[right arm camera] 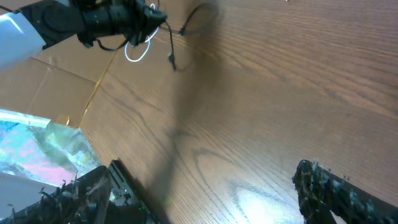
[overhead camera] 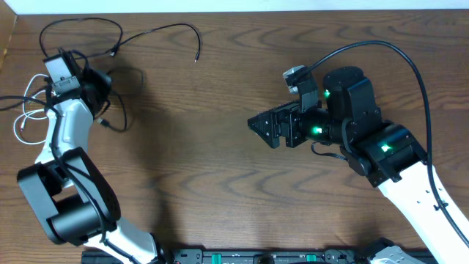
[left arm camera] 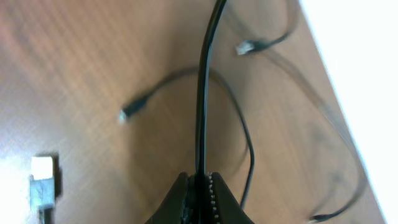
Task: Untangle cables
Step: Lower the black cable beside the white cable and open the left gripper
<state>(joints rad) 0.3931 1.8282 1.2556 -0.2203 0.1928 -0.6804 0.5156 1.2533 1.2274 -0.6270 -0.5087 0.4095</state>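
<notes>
left end effector clenched on a black cable

the wooden tabletop (overhead camera: 220,183) carries all three cables. the right end effector (overhead camera: 258,125) hangs released, jaws wide, well to the right of the left end effector (left arm camera: 202,177). the left end effector grips one black cable (left arm camera: 202,93), which runs straight out from its jaws. a second black cable (left arm camera: 130,111) lies looped just beyond it. the white cable (left arm camera: 43,186) lies off to its side.

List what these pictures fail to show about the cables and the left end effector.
- Overhead: the left end effector is hidden under its own wrist camera. Its closed grip on a black cable shows only in the left wrist view.
- Left wrist: a black plug and a white plug are too blurred to identify.
- Overhead: the left arm hides whether the black cable crosses another beneath it.
</notes>
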